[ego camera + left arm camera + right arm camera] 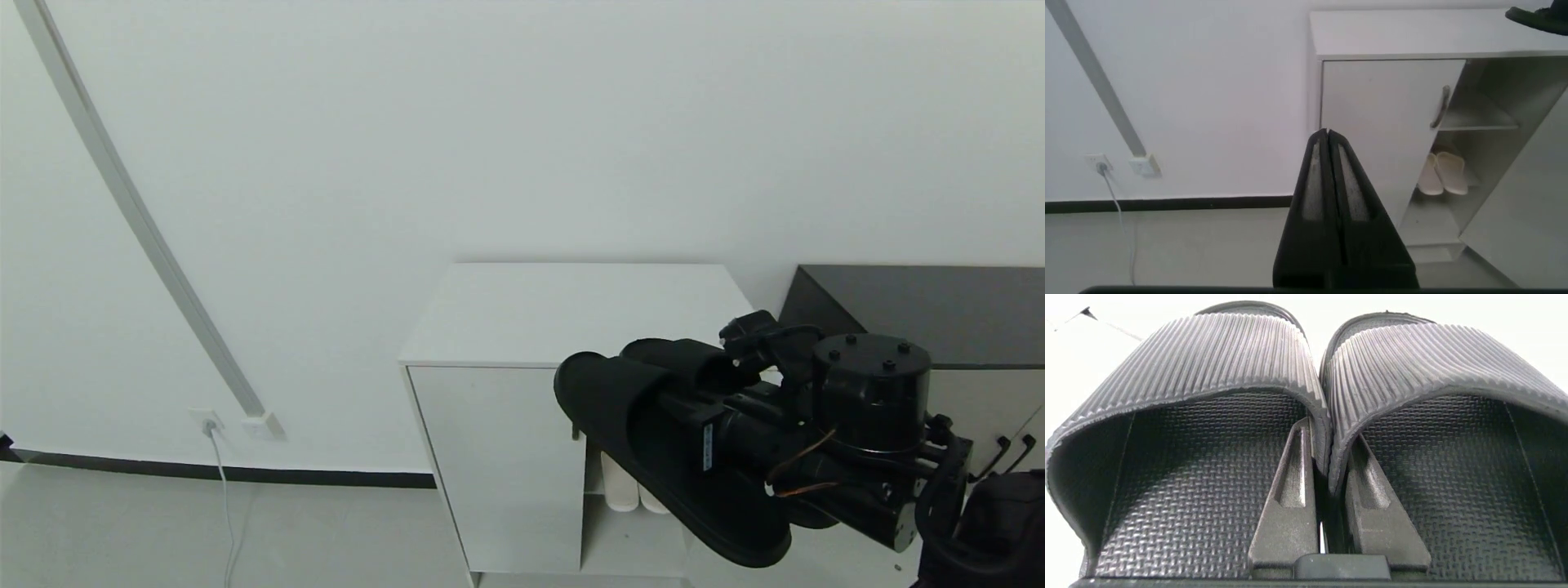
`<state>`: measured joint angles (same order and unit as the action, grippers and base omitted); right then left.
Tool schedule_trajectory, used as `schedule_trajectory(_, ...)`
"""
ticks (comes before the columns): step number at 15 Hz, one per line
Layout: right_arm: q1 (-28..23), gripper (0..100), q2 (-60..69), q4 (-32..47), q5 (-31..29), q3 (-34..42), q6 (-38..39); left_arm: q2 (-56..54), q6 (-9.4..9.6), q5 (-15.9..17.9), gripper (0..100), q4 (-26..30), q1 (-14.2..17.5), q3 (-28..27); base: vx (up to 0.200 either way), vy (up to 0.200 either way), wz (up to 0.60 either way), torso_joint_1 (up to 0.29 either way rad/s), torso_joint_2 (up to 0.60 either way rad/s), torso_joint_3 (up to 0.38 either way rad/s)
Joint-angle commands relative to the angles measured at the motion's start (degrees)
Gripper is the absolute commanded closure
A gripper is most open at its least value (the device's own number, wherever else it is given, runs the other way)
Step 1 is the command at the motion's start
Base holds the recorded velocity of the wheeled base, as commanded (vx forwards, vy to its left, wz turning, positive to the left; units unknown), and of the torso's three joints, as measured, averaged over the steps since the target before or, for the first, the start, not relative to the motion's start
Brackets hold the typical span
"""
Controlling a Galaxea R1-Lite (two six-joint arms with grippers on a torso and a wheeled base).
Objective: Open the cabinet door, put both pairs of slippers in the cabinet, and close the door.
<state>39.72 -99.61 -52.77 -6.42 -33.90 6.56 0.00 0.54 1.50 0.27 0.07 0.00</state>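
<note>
A pair of black slippers [653, 441] hangs in the air in front of the white cabinet [571, 314]. My right gripper [1327, 441] is shut on them, pinching the inner edges of both slippers [1208, 384] together. The cabinet's left door [506, 465] is closed, with its handle [1442, 106] at the inner edge. The right compartment stands open, and a pair of white slippers [1443, 173] lies on its lower shelf [633, 535]. My left gripper [1328, 135] is shut and holds nothing, some way off from the cabinet's left front.
A low unit with a dark grey top [922, 310] stands right of the cabinet. On the wall to the left are a slanting cable duct [131, 204] and a socket with a white cord [211, 423]. Bare floor [204, 531] lies left of the cabinet.
</note>
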Motion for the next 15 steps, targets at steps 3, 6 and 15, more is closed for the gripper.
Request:
schedule_trajectory(3, 0.10, 100, -0.23, -0.05, 0.10, 0.24, -0.41, 0.00, -0.10, -0.01, 100, 0.00, 0.01, 0.00, 0.000, -0.200, 0.00, 0.007, 0.01, 0.002)
schedule_trajectory(6, 0.10, 100, -0.23, -0.05, 0.01, 0.33, -0.49, 0.09, -0.10, -0.01, 100, 0.00, 0.01, 0.00, 0.000, -0.133, 0.00, -0.002, 0.00, 0.002)
schedule_trajectory(15, 0.19, 100, -0.23, -0.05, 0.10, 1.12, -1.11, 0.09, -0.10, -0.01, 100, 0.00, 0.01, 0.00, 0.000, 0.000, 0.00, 0.000, 0.00, 0.000)
